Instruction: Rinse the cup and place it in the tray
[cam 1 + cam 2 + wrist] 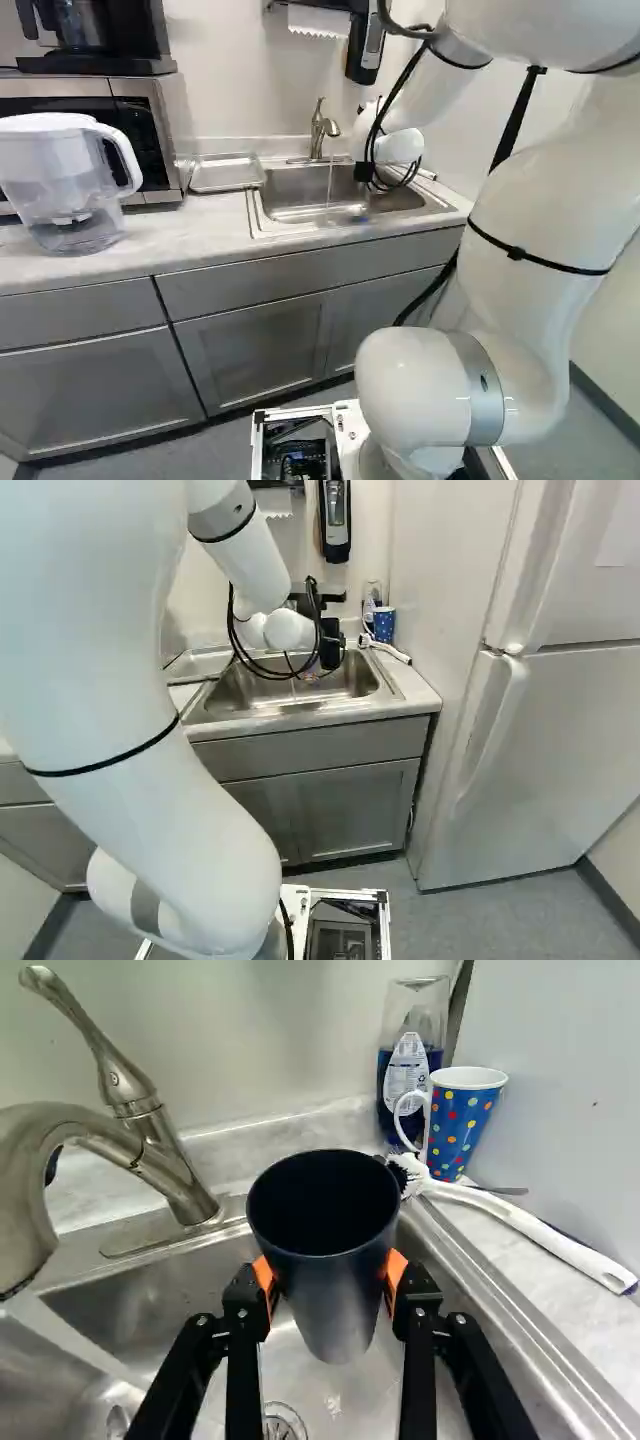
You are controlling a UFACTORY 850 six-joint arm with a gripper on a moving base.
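Observation:
In the right base view the black gripper (331,645) is over the sink's far right part, its fingertips not clear there. The wrist view shows my gripper (328,1278) shut on a dark cup (338,1305), an orange pad against each side. The cup's mouth faces up towards the wrist camera, and its inside looks dark. Below it lies the steel sink (300,1385) with its drain. A thin water stream (330,182) falls from the faucet (319,130), clear of the cup in the wrist view. The metal tray (228,173) lies on the counter left of the sink in the left base view.
Right of the sink stand a dotted blue cup (462,1125) and a soap bottle (405,1070), with a white brush (530,1225) beside them. A water pitcher (70,190) and a microwave (165,120) are on the counter. A fridge (560,730) stands at the right.

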